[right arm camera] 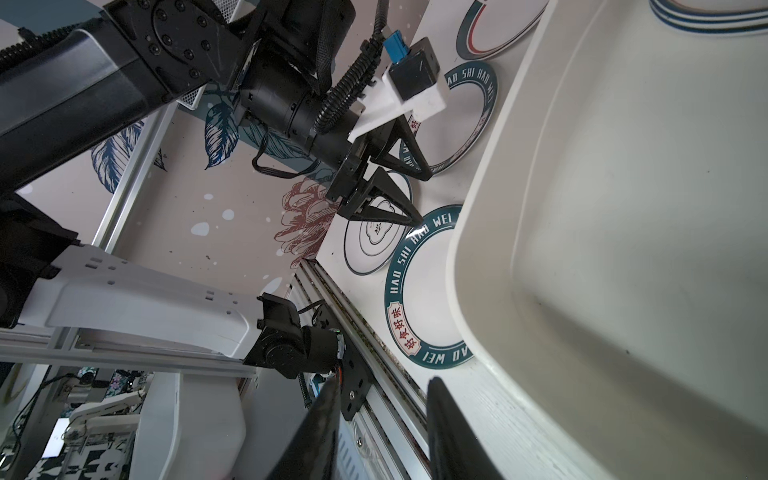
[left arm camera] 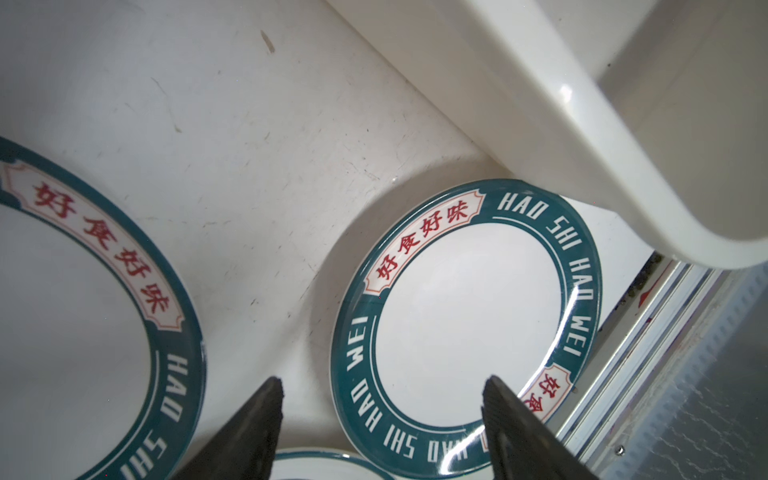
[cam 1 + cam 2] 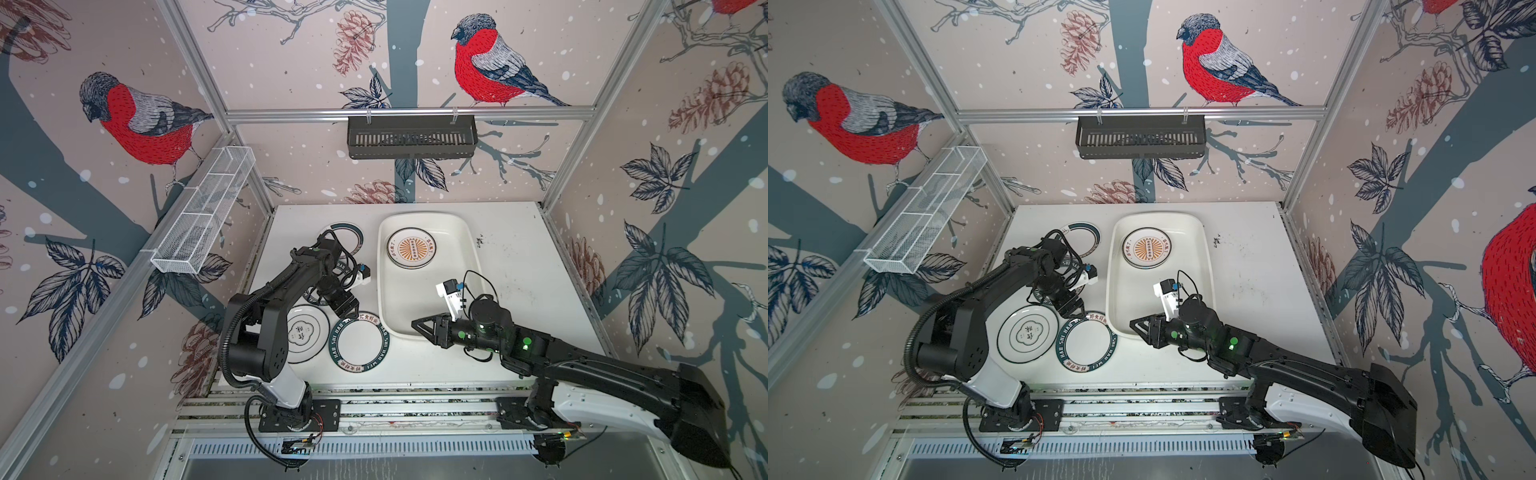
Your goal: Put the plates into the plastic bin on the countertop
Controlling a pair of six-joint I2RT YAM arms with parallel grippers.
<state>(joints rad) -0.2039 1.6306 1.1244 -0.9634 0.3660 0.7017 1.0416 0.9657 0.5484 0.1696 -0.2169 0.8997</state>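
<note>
A: Left gripper (image 2: 382,384) hangs spread over the green-rimmed plate (image 2: 465,324), nothing pinched. The plate lies flat on the countertop (image 3: 519,257) at the bin's (image 2: 582,137) corner nearest the left arm, its edge tucked under the bin's rim.

B: Risk?

A: Lifting could snag that rim and drag the bin. The glossy rim may slip. Right gripper (image 3: 419,327) is parted and empty, off the same corner.

B: Looks?

A: White centre, dark green lettered band.
</note>
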